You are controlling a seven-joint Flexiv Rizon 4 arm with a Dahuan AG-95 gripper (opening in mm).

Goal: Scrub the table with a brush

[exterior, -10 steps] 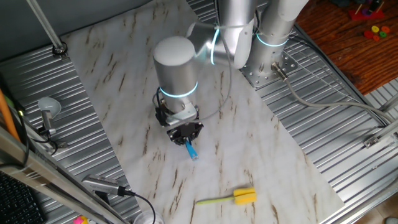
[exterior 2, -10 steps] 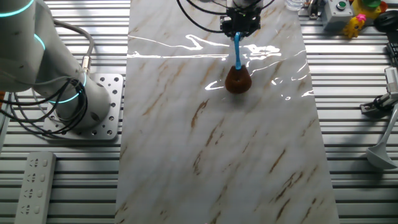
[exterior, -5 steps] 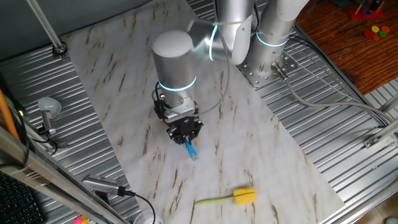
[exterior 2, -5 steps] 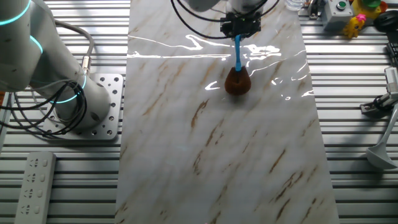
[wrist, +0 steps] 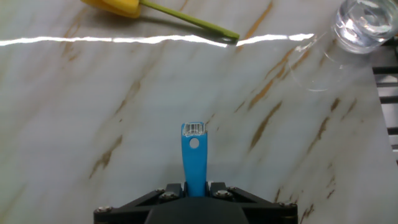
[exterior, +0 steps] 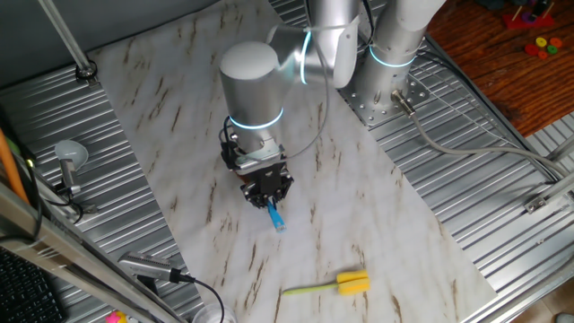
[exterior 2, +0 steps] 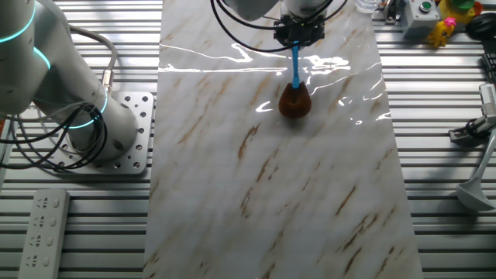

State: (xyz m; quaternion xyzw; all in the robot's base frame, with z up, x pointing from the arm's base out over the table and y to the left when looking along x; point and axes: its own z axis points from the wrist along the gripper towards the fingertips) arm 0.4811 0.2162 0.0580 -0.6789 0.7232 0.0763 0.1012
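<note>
The brush has a slim light-blue handle [exterior 2: 295, 63] and a round brown bristle head [exterior 2: 294, 101] that rests on the white marble-patterned table [exterior 2: 271, 186]. My gripper [exterior 2: 297, 32] is shut on the handle, above the far middle of the sheet. In one fixed view the handle's end [exterior: 276, 218] sticks out below the gripper [exterior: 267, 190], and the arm hides the bristle head. In the hand view the handle [wrist: 194, 155] runs up from between the shut jaws over the table [wrist: 93, 106].
A yellow brush with a thin yellow-green handle [exterior: 334, 285] lies on the sheet near its edge; it also shows in the hand view [wrist: 149, 7]. A clear glass [wrist: 364, 22] stands at the sheet's corner. Ribbed grey metal [exterior 2: 449, 201] surrounds the sheet, with the arm's base [exterior 2: 116, 132] beside it.
The gripper and brush have stayed in place over the sheet; the bristle head stays down on the table.
</note>
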